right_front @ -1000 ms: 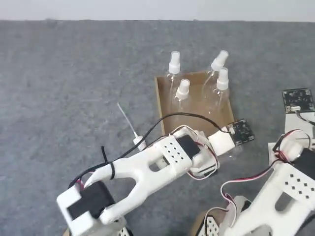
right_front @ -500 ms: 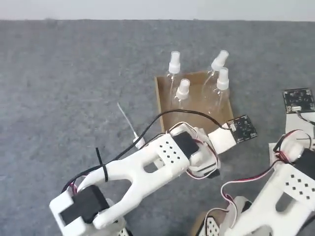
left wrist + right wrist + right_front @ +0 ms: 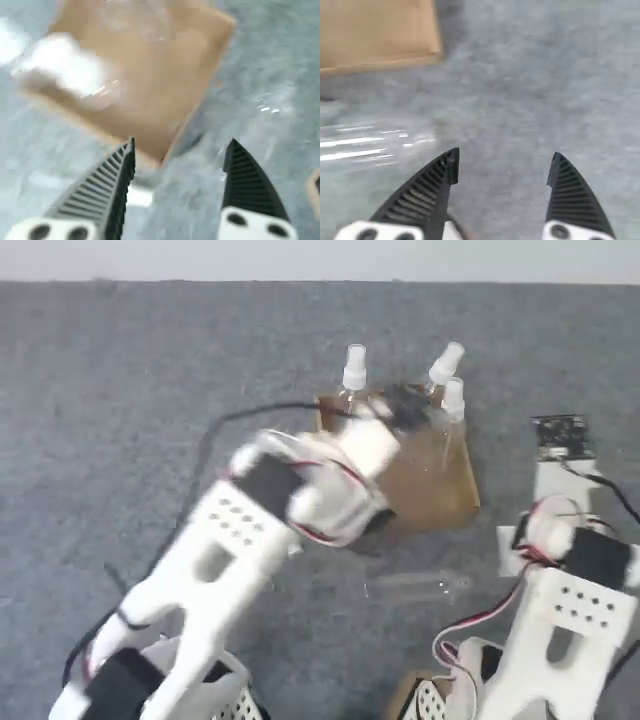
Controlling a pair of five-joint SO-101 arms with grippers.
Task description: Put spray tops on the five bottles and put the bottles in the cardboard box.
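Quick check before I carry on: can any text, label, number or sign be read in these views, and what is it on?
None can be read.
Cardboard box: plain brown, no print seen.
Lying bottle: clear, no label seen.
Small circuit board: any markings are too small to read.

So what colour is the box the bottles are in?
The cardboard box is plain brown. The high view shows it best.
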